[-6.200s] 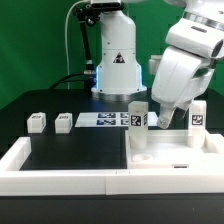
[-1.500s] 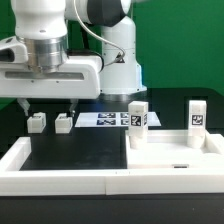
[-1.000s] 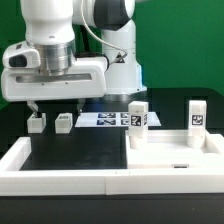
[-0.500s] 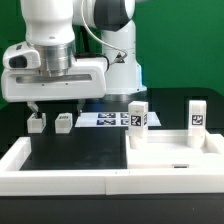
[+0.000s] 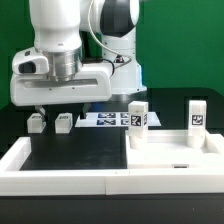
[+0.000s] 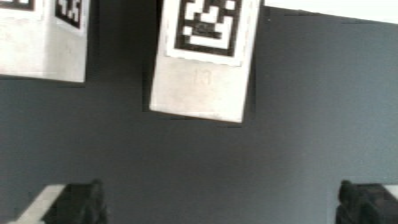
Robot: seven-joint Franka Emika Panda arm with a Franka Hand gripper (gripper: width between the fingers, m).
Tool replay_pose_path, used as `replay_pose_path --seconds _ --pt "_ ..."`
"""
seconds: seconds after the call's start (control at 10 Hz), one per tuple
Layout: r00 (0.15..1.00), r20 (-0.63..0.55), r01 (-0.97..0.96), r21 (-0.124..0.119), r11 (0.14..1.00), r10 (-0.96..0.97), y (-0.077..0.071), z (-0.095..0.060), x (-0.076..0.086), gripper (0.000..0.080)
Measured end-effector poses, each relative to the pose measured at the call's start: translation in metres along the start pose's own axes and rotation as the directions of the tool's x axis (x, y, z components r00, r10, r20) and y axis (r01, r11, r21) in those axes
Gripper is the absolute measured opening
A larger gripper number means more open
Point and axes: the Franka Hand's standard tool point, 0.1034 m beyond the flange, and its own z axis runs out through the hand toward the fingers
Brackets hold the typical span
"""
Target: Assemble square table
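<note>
White leg [image 6: 201,60] sits on ur desk [image 5: 80,160] close by ur pincer [image 5: 63,107]; jaws wide, nothing held.

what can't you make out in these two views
- Wrist view: one loose leg is cut off by the picture's edge, and the tag on the other leg is cut off at the top.
- Wrist view: of the hand only the fingertips show.
- Exterior view: the fingertips are dark against the black table, so their height over it is unclear.
- Exterior view: how the upright legs join the tabletop is too small to tell.
</note>
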Motion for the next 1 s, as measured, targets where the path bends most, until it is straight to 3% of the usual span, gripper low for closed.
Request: replay_pose_path --seconds 0.1,0.5,0.6,0.8,1.0 --pt "0.997 0.081 -0.007 0.027 1.000 0.005 -0.004 0.002 -0.005 0.0649" --pt "0.953 0.301 -0.017 0.057 0.998 -0.001 -0.007 0.008 -0.006 0.0649" --pt "0.940 0.342 -0.008 0.050 0.999 -0.010 -0.006 0.008 -0.006 0.0649" --pt "0.878 0.478 -0.012 0.006 1.000 0.008 -0.004 0.011 -0.015 0.0649" --pt "0.867 0.498 -0.013 -0.001 1.000 0.012 -0.003 0.015 -0.017 0.0649"
